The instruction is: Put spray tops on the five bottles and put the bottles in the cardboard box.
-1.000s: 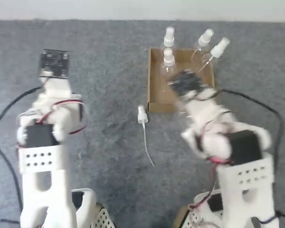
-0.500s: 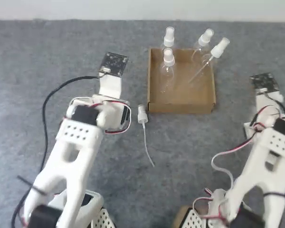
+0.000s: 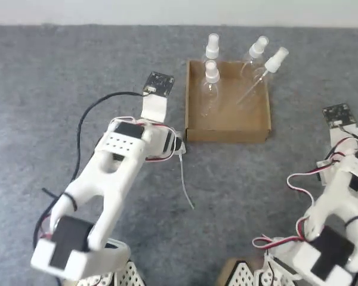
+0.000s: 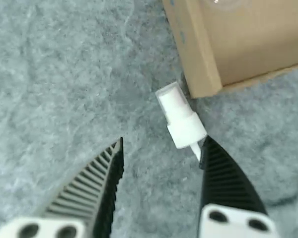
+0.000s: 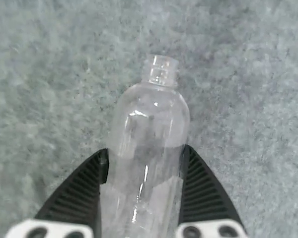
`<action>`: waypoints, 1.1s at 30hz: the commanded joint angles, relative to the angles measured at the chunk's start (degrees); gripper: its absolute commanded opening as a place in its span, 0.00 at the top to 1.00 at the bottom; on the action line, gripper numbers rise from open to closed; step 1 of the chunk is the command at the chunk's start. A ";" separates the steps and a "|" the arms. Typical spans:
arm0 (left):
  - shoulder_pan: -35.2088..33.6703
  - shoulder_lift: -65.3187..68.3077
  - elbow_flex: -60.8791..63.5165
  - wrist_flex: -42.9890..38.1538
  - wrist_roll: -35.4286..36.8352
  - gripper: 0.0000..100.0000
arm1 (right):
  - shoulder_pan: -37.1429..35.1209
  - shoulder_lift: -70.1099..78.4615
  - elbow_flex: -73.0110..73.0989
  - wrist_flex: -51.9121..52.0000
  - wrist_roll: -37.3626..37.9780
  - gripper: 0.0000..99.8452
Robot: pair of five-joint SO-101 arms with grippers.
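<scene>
The left gripper [image 4: 163,144] hangs with jaws spread over the loose spray top [image 4: 181,124], which lies at centre frame in the high view, just beside the near-left corner of the cardboard box [image 3: 227,136]. A second ago this arm was stretched forward over the mat on the left. It has swung in, while the right arm withdrew from the box to the right edge, where the right gripper [image 5: 145,151] clamps an uncapped bottle [image 5: 151,119]. With four capped bottles [image 3: 212,74] at the box, this is likely the last pairing. The box wall crowds one side. Open grey mat [image 3: 77,71] lies on the other.
</scene>
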 commanded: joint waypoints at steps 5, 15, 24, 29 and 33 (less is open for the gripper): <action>0.44 7.65 -9.01 -1.23 0.53 0.77 | 0.75 2.51 -0.44 -3.30 1.93 0.99; -0.09 14.59 -12.79 -1.23 0.53 0.77 | 0.75 2.77 -0.35 -3.30 1.93 0.99; -0.70 21.01 -17.71 -1.23 3.96 0.77 | 0.75 2.77 -0.35 -2.86 1.93 0.99; -0.62 24.62 -23.25 3.34 3.69 0.84 | 0.75 2.77 -0.35 -2.77 1.93 0.99; -0.70 27.69 -27.30 6.42 3.96 0.85 | 0.75 2.77 -0.26 -2.77 1.93 0.99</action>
